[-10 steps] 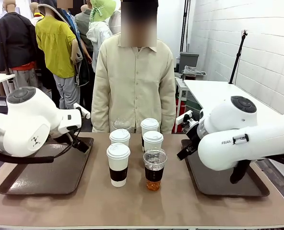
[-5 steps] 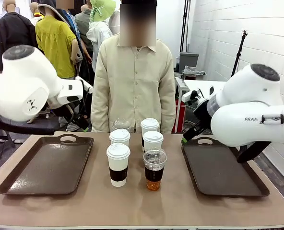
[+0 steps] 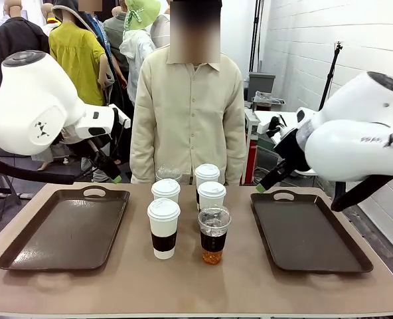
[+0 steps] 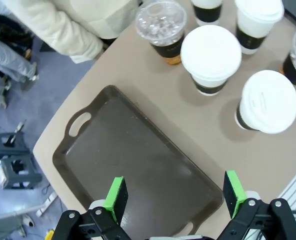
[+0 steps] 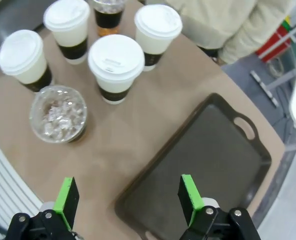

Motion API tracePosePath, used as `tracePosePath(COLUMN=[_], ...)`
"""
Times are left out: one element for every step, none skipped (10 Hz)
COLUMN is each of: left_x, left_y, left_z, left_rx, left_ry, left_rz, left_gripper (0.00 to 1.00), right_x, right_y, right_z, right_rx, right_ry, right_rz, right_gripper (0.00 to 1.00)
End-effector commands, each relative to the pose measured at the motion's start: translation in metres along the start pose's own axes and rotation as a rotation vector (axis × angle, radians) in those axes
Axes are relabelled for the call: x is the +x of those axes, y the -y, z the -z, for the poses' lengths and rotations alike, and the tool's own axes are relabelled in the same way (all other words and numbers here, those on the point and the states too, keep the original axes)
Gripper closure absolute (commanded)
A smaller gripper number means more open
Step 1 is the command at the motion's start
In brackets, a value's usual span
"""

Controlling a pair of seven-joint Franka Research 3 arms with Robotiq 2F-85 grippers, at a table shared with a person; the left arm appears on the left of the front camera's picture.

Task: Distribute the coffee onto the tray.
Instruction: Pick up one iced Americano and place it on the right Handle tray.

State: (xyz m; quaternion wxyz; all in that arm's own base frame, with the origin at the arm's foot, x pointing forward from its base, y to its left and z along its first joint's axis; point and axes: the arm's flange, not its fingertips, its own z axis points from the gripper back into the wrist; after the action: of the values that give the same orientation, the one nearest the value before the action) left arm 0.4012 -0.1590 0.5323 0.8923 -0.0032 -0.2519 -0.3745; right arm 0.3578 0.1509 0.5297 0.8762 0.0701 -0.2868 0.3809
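**A:** Jaws on both sides are spread wide with nothing between them. The left gripper (image 4: 174, 192) hangs high over the left tray (image 3: 64, 232) and the right gripper (image 5: 128, 195) high over the right tray (image 3: 309, 232). Green pads sit well apart in both wrist views.

**B:** So where's the coffee at?

**A:** All six are bunched in the middle of the table (image 3: 196, 289), between the two trays. That's four white lidded cups (image 3: 164, 226) plus two clear dome-lidded cups (image 3: 214, 232). One clear one is at the front, just beside the nearest white cup. The other is at the back near the person (image 3: 186, 113), half hidden behind the white ones.

**B:** Progress?

**A:** Basically zero, I'd say. Both trays are bare and no gripper is touching a cup. Everything's left to do: six pick-ups and six set-downs, presumably split across the trays. The front pair looks like the easy start, since nothing blocks it from the robot's side. The ones behind are packed close, so knocking a neighbour is what I'd worry about.
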Motion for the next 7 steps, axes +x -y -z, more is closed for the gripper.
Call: tracePosePath(left_x=[-0.002,-0.003,-0.005,-0.007,-0.01,-0.012,-0.014], left_y=[-0.019,-0.024,-0.03,-0.038,-0.044,-0.052,-0.056], left_z=[-0.017,-0.023,-0.029,-0.033,-0.034,-0.034,-0.033], left_rx=[-0.134,-0.163,-0.207,-0.241,-0.244,-0.286,-0.304], left_ry=[0.014,0.02,0.037,0.1,0.139,0.194,0.224], left_rz=[0.088,0.105,0.133,0.177,0.218,0.262,0.278], left_gripper=[0.0,0.0,0.0,0.0,0.0,0.0,0.0], right_x=[-0.012,-0.018,-0.023,-0.029,-0.033,-0.035,-0.036], right_y=[0.014,0.019,0.023,0.026,0.03,0.033,0.035], right_z=[-0.02,-0.027,-0.032,-0.039,-0.043,-0.045,-0.045], right_rx=[0.141,0.163,0.178,0.191,0.209,0.221,0.229], right_ry=[0.04,0.05,0.06,0.083,0.104,0.116,0.126], right_rz=[-0.073,-0.093,-0.103,-0.116,-0.127,-0.135,-0.137], right_gripper=[0.0,0.0,0.0,0.0,0.0,0.0,0.0])
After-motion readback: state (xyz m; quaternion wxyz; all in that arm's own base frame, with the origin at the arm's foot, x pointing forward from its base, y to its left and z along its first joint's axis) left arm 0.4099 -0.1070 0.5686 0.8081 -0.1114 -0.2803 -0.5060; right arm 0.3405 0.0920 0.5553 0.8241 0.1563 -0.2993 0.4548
